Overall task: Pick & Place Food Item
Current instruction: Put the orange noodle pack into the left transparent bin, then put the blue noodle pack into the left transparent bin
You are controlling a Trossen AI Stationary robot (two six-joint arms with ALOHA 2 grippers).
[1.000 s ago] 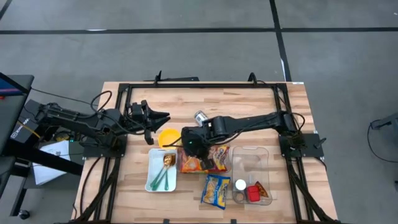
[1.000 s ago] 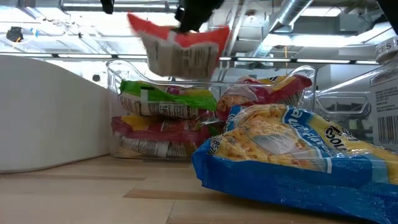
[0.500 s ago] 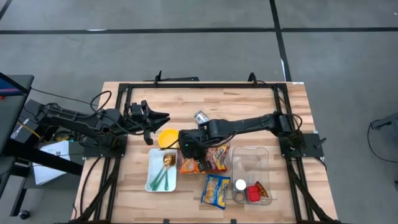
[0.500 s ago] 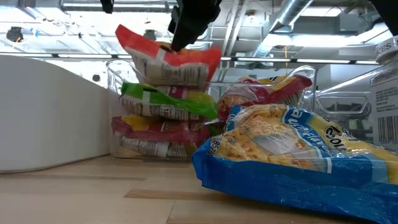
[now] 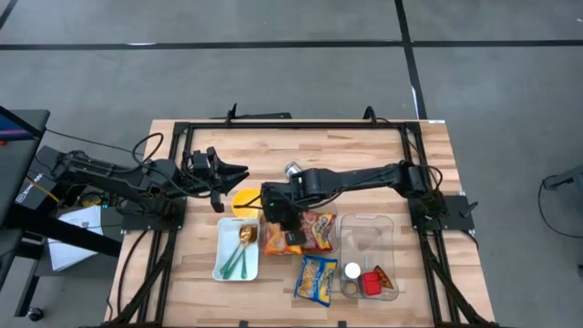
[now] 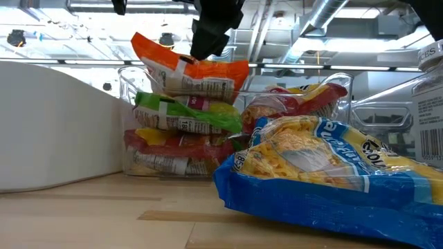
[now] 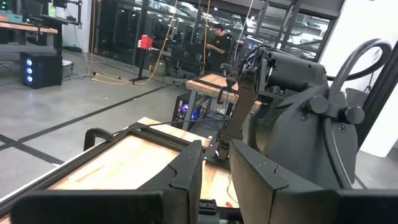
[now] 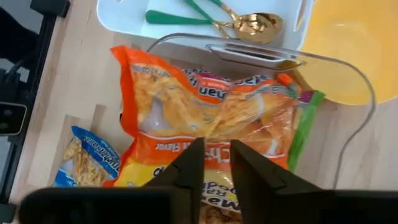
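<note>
The orange noodle packet (image 6: 190,69) had come down in the last second and now lay on top of the stack in the clear bin (image 5: 298,232), at about five o'clock from the yellow bowl (image 5: 244,200). The right gripper (image 8: 211,165) had eased to a narrow gap just above it, apparently letting go. The left gripper (image 5: 228,171) waited, nearly shut, over the counter (image 5: 319,146) at ten o'clock. This placement looked all but finished.
</note>
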